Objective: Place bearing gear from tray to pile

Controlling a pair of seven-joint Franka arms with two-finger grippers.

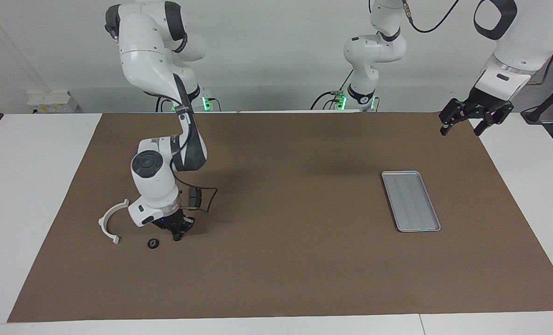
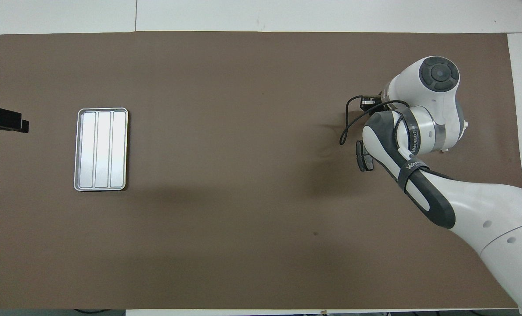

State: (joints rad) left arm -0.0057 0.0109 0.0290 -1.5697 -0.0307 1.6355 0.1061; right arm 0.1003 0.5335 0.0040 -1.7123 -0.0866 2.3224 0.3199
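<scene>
The silver ridged tray (image 1: 411,201) (image 2: 102,149) lies empty toward the left arm's end of the mat. A small black ring, the bearing gear (image 1: 153,243), rests on the mat beside the white half-ring bracket (image 1: 111,221) of the pile. My right gripper (image 1: 177,236) is down at the mat just beside that ring, on the side toward the tray; I cannot see whether it holds anything. In the overhead view the right arm hides the ring. My left gripper (image 1: 461,129) hangs open and empty above the mat's side edge, about level with the tray.
A dark grey brake pad (image 2: 365,158) peeks out from under the right arm, and one end of the bracket (image 2: 464,126) shows beside the arm. The brown mat (image 1: 295,260) covers most of the white table.
</scene>
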